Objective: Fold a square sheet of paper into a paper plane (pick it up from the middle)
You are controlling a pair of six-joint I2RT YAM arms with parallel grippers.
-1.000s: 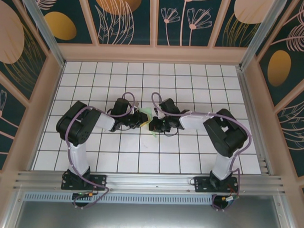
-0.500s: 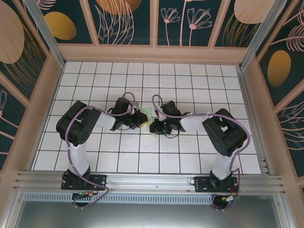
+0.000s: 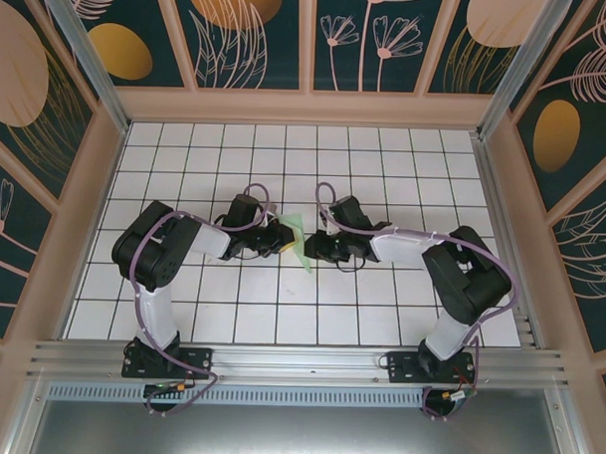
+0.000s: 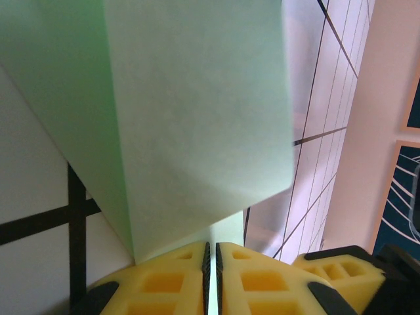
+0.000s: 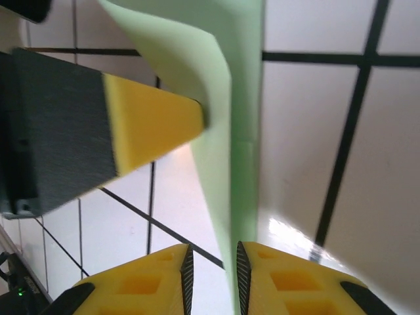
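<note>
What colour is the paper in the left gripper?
Plain pale mint green paper; left wrist view shows it best.

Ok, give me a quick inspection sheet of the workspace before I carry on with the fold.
Surface: white gridded table.
Job's things: pale green paper, creased, held between the two grippers.
Clutter: nothing seen.
Grippers: left gripper shut on the paper's edge; right gripper open, paper edge between its fingers.
Cables: purple cables looped along both arms.
Surroundings: floral wall panels, metal rail at the near edge.
</note>
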